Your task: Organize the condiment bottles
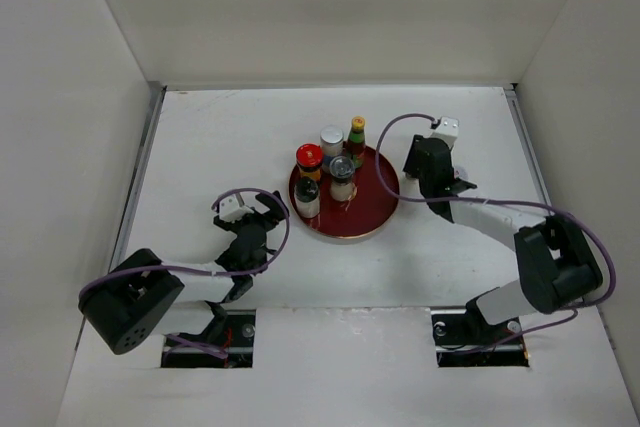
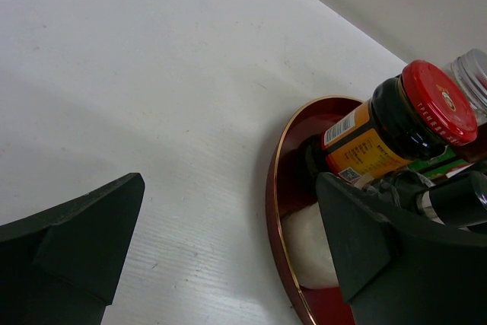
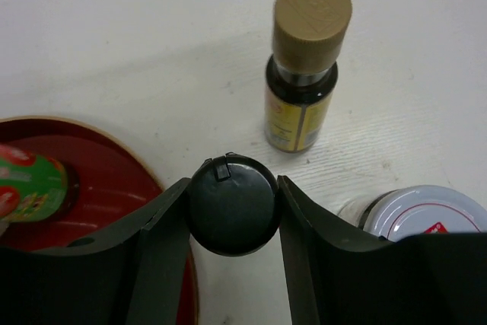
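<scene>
Right jaws tilted around black-capped bottle [image 3: 232, 203]

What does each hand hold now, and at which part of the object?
The right hand grips the black-capped bottle by its cap, one finger on each side. The left hand is open and holds nothing.

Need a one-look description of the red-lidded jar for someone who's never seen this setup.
Start at the round red tray in the middle of the table. In the bottle cluster on its far-left part stands the red-lidded jar, dark glass with an orange-yellow label. It alone has a flat red lid: the silver-lidded jar behind and the dark-capped bottle in front do not.
</scene>
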### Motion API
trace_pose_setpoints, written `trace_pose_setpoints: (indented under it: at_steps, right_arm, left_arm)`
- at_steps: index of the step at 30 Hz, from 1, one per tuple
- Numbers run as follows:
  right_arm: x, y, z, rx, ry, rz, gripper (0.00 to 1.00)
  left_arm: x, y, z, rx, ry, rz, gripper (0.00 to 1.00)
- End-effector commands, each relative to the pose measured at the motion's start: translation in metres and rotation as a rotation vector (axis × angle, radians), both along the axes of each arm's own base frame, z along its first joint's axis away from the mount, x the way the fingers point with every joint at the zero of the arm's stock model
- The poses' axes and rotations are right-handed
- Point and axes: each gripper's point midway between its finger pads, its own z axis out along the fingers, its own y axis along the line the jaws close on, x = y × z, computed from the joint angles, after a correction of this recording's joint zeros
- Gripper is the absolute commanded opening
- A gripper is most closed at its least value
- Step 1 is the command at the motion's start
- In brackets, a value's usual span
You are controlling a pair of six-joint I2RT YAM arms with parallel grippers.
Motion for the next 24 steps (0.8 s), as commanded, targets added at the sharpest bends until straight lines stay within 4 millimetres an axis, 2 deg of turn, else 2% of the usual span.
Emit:
trace_pose_setpoints:
  at_steps: [1,4,10,15,20,22,24]
  right_arm:
    - [-0.007,0.023,0.059,0.052,-0.174,0.048,0.38]
    - [-0.034,0.054,0.068,0.096,-0.194,0.137,0.39]
    - [-0.085,0.145,0.061,0.192,-0.148,0.366,0.39]
    - [-0.103,0.201,0.051,0.208,-0.107,0.481,0.40]
    - [-0.115,0.244,0.026,0.170,-0.073,0.559,0.40]
    - [-0.117,0.249,0.020,0.144,-0.077,0.561,0.41]
    - [-0.119,0.250,0.015,0.122,-0.073,0.557,0.50]
  left_arm:
    - [0.008,-0.006,0.021,-0.066,-0.061,0.005,1.00]
    - [0.009,-0.005,0.020,-0.063,-0.058,0.007,1.00]
    - [0.009,-0.001,0.022,-0.067,-0.065,0.022,1.00]
    - [0.010,0.000,0.024,-0.072,-0.068,0.021,1.00]
    - [0.009,-0.001,0.022,-0.069,-0.064,0.018,1.00]
    - [0.010,-0.002,0.022,-0.068,-0.063,0.015,1.00]
    - [0.009,-0.001,0.021,-0.069,-0.062,0.015,1.00]
